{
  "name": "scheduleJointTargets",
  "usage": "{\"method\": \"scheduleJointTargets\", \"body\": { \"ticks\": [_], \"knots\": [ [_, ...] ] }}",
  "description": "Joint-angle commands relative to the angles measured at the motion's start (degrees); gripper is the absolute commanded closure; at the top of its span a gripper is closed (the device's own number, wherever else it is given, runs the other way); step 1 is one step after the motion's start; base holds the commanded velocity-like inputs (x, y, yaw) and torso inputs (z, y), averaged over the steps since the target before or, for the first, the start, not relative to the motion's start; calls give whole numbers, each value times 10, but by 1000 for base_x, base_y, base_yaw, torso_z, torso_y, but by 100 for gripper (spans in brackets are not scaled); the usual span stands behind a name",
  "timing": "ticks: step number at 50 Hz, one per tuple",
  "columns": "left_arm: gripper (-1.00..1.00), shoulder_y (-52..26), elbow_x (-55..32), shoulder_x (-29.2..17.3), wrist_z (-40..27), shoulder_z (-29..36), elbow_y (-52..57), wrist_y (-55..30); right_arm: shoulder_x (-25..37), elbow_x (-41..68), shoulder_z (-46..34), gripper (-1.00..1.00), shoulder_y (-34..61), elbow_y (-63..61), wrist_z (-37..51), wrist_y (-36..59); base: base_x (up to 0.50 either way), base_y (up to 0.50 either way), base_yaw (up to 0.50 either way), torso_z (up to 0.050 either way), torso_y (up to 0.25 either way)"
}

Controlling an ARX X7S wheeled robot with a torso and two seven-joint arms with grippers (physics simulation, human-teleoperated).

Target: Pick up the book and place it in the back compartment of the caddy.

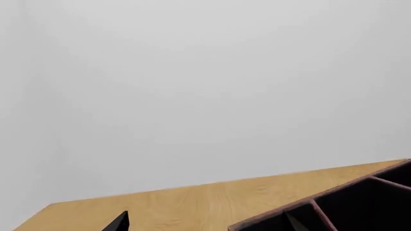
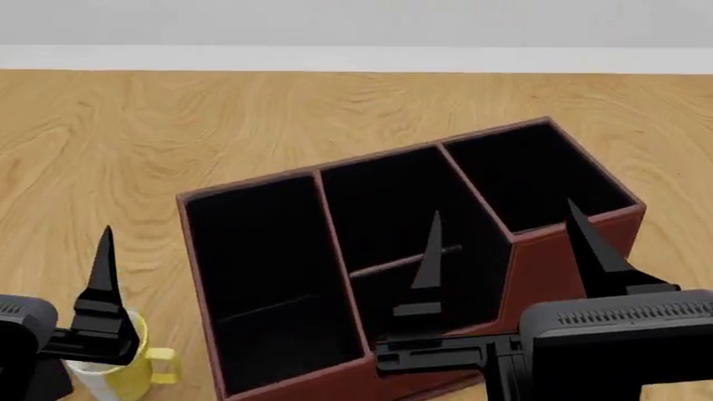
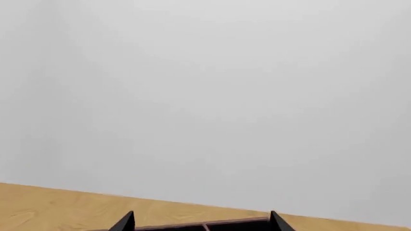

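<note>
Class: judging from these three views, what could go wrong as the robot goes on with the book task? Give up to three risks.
1. No book shows in any view, so the arms may move without a target.
2. The right gripper hangs open above the caddy; lowering it could strike a red divider.
3. The left gripper sits right by a yellow mug, which a swing might tip.

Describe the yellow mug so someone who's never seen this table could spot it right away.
Start from the caddy, the big red-brown tray with black cells in the middle of the wooden table. The mug stands beside its near left corner, partly hidden behind the left gripper. It is the only yellow thing, with a side handle.
</note>
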Motion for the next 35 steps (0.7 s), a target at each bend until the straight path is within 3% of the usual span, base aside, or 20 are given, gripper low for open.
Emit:
{"method": "scheduleJointTargets", "body": {
  "ticks": [1, 15, 24, 35],
  "knots": [
    [-100, 2, -4, -3, -3, 0, 4, 1, -3, 9, 8, -100, -1, -8, 8, 4, 500, 0, 0, 0, 0],
    [-100, 0, -5, -7, -7, 4, 1, 4, 2, 0, 6, -100, -4, -17, 21, -5, 74, 0, 0, 0, 1],
    [-100, 0, -10, -10, -10, 3, 5, 0, -2, 19, 13, -100, 1, -20, 23, 16, 500, 0, 0, 0, 0],
    [-100, 1, -13, -12, -13, 4, 10, -2, 3, 18, 13, -100, -3, -32, 26, 1, -6, 0, 0, 0, 1]
  ]
}}
